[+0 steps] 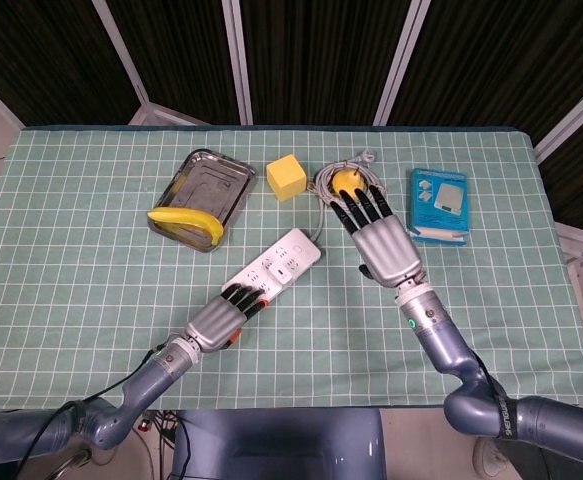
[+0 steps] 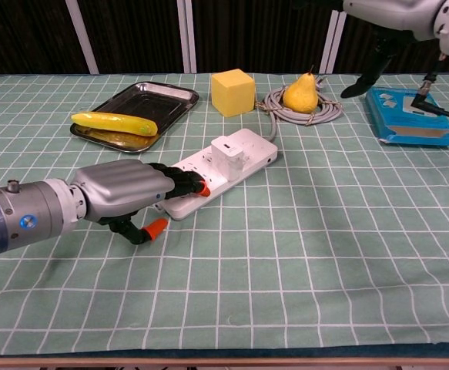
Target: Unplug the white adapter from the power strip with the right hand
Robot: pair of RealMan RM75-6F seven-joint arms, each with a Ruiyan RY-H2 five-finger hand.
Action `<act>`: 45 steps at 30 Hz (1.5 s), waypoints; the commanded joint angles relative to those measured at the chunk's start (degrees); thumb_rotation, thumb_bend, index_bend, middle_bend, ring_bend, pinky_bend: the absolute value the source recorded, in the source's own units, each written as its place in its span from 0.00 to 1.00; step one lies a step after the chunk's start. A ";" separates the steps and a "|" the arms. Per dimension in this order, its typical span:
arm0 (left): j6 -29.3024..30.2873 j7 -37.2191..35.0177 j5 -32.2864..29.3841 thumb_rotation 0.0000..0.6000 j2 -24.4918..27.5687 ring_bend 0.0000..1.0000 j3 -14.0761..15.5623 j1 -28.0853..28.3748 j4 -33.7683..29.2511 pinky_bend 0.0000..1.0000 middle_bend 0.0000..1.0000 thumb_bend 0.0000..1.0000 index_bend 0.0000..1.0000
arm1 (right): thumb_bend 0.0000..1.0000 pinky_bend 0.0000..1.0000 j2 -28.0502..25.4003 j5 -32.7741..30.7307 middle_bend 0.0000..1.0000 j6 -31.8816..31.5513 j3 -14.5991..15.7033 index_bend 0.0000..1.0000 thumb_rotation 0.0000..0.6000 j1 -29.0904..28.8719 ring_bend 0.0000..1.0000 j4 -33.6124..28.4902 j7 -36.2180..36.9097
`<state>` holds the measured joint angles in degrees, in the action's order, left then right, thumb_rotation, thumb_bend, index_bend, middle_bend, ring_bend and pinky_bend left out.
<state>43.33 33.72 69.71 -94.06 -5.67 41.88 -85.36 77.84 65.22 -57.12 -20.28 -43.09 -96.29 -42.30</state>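
The white power strip [image 1: 276,268] [image 2: 239,158] lies diagonally at the table's middle, with the small white adapter [image 1: 284,270] [image 2: 227,155] plugged into it near its middle. My left hand [image 1: 228,311] [image 2: 128,193] lies flat with its fingertips pressing on the strip's near end. Held above the table to the right of the strip, my right hand [image 1: 379,236] [image 2: 400,17] is open with fingers spread and holds nothing. It is apart from the adapter.
A metal tray [image 1: 207,179] with a banana [image 1: 187,221] sits at the back left. A yellow cube [image 1: 286,177], a pear [image 1: 347,182] on the coiled grey cable [image 1: 363,196] and a blue box [image 1: 439,205] line the back.
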 commanded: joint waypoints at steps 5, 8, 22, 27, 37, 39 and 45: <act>0.33 -0.57 -0.49 1.00 -0.47 0.00 0.90 0.29 1.11 0.12 0.04 0.58 0.10 | 0.13 0.13 2.01 4.37 0.02 6.38 2.03 0.00 1.00 -5.60 0.04 6.90 1.26; 0.38 -0.76 -0.72 1.00 -0.82 0.00 1.23 0.50 1.71 0.12 0.04 0.58 0.10 | 0.13 0.18 2.34 6.35 0.06 9.68 3.38 0.01 1.00 -7.28 0.09 8.35 4.04; 1.10 -1.76 -0.80 1.00 -1.23 0.00 2.23 1.19 2.43 0.12 0.04 0.58 0.10 | 0.13 0.26 10.92 9.31 0.15 15.00 6.84 0.11 1.00 -11.59 0.18 16.20 14.12; 1.50 -2.52 -0.58 1.00 -0.90 0.00 2.44 1.32 2.21 0.12 0.04 0.58 0.10 | 0.13 0.27 14.94 9.55 0.17 14.88 7.23 0.15 1.00 -12.67 0.19 21.13 16.42; 1.60 -3.93 -0.24 1.00 -0.13 0.00 3.08 1.67 2.61 0.12 0.04 0.58 0.10 | 0.13 0.29 20.39 10.65 0.20 14.20 8.93 0.20 1.00 -13.16 0.22 29.63 20.93; 1.53 -4.16 -0.32 1.00 -0.15 0.00 3.19 1.74 2.78 0.12 0.04 0.58 0.10 | 0.13 0.29 21.29 10.84 0.20 13.91 8.94 0.20 1.00 -13.32 0.22 30.94 21.68; 1.51 -4.76 -0.28 1.00 -0.33 0.00 3.56 1.89 3.33 0.12 0.05 0.58 0.10 | 0.13 0.29 23.26 11.17 0.20 13.67 9.08 0.22 1.00 -13.83 0.22 34.15 23.39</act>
<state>44.85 29.02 69.47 -94.35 -2.14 43.77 -82.09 100.64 76.26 -43.39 -11.30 -56.74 -62.75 -19.33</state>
